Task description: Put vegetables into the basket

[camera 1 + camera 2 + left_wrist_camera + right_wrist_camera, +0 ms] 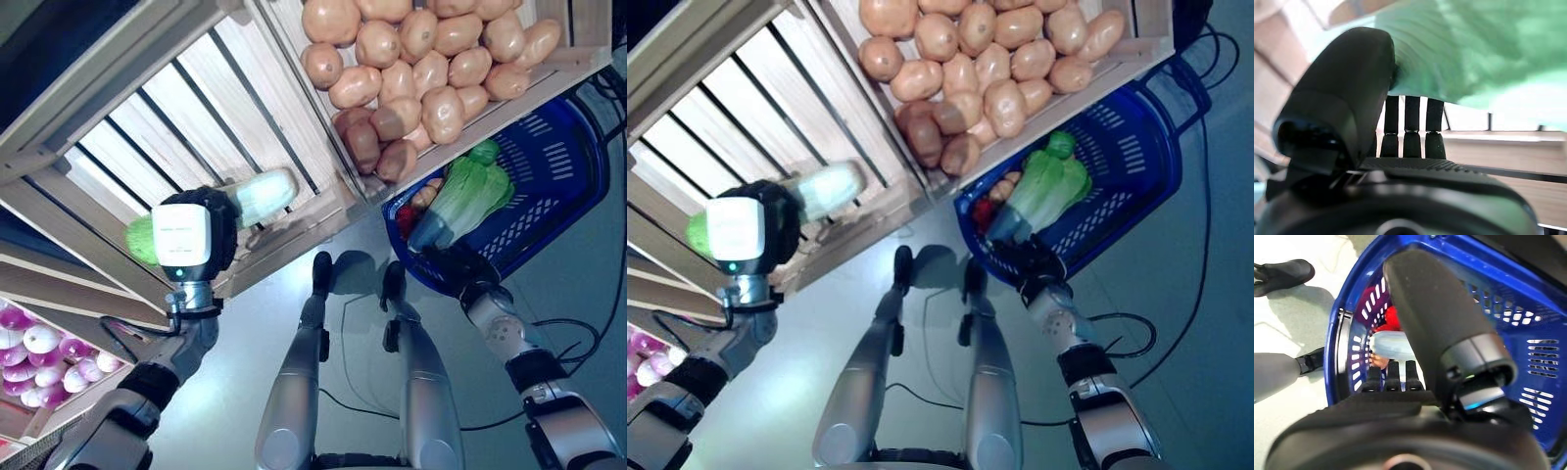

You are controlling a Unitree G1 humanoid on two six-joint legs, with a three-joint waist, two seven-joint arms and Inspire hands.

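- The left hand [196, 240] is curled round a pale green cabbage [263, 195], held up against the empty slatted crate [147, 127].
- The right hand [453, 262] is open over the blue basket [558, 176]; another green cabbage [470, 191] lies inside.
- Beyond, potatoes [421, 59] are heaped in a crate.

The basket [558, 166] is deep blue, its walls pierced with rows of small holes. In it lies a cabbage [468, 194], pale at the stem and bright green at the leaf, beside something red [1392, 318]. The left hand [211, 230] is black with a white block at its back (one small green light on it), against a pale green cabbage [263, 196]. The crates [186, 117] are light wood; the potatoes [421, 59] tan-brown. Onions [29, 352] show purple and white.
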